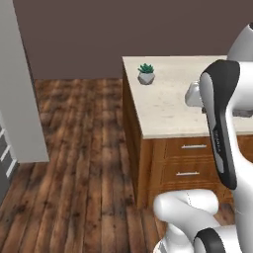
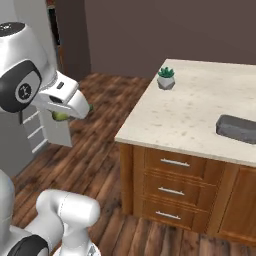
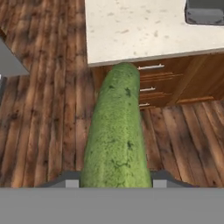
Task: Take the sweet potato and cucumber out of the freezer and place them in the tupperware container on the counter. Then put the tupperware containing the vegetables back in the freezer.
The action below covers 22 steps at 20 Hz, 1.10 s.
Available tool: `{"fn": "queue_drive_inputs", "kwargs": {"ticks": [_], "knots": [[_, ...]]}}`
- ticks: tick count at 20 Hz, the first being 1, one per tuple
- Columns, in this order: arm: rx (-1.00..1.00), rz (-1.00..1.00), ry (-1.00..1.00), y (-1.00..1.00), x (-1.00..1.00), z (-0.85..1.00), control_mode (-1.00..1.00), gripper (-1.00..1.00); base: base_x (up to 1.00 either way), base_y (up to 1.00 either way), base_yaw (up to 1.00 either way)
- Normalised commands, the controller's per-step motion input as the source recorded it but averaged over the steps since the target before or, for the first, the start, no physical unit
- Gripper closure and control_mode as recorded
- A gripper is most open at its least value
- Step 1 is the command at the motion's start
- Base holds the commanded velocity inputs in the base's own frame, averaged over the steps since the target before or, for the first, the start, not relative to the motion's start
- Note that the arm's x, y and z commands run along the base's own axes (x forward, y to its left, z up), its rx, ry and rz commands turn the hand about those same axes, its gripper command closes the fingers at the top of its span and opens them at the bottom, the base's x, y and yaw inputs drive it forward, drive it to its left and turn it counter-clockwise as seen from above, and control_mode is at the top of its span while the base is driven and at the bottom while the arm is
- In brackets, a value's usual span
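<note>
In the hand view a long green cucumber [image 3: 116, 131] sticks out from between my gripper [image 3: 116, 181], which is shut on it. The right base view has the gripper [image 2: 67, 114] up over the wooden floor, left of the counter [image 2: 190, 115], with a bit of cucumber [image 2: 60, 116] under the hand. The dark grey tupperware container [image 2: 238, 128] lies on the counter's right part, apart from the gripper, and appears again as the tub [image 3: 204, 12] on the counter [image 3: 140, 30]. The freezer [image 1: 20, 99] stands at the left. The sweet potato is out of view.
A small succulent in a pale faceted pot [image 1: 146, 74] [image 2: 166, 79] stands near the counter's far left corner. Brown drawers with silver handles [image 2: 172, 162] face me below the counter top. Wooden floor [image 1: 84, 163] lies open between freezer and counter.
</note>
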Motion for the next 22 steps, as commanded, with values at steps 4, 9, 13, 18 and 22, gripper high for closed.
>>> {"fn": "queue_drive_inputs", "kwargs": {"ticks": [4, 9, 13, 18, 22], "knots": [[0.00, 0.00, 0.00, 0.00, 0.00, 0.00, 1.00, 1.00, 0.25, -1.00, -0.10], [0.00, 0.00, 0.00, 0.00, 0.00, 0.00, 1.00, 1.00, 0.56, -1.00, -0.08], [0.00, 0.00, 0.00, 0.00, 0.00, 0.00, 1.00, 1.00, 0.72, -1.00, -0.02], [0.00, 0.00, 0.00, 0.00, 0.00, 0.00, 1.00, 1.00, 0.74, -0.90, -0.01], [0.00, 0.00, 0.00, 0.00, 0.00, 0.00, 1.00, 1.00, 0.85, -0.61, -0.01]]}}
